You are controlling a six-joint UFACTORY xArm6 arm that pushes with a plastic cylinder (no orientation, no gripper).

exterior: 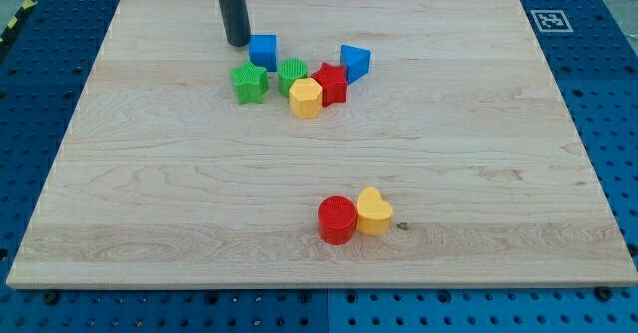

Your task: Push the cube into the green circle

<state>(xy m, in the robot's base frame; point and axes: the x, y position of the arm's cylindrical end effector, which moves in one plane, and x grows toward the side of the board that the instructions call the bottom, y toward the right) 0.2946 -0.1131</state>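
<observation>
Camera view, your stock, largest first. Counter (150, 193): pale wooden board filling the frame. Dark rod, upper left of centre; your end effector is a jawless rod, its tip (237, 43) just left of the blue cube (263, 51), contact unclear. Cluster below: green star (249, 82), green circle (292, 75), red star (331, 82), yellow hexagon (306, 99), blue triangular block (355, 62). Lower centre: red cylinder (337, 220) touching yellow heart (374, 211).
</observation>
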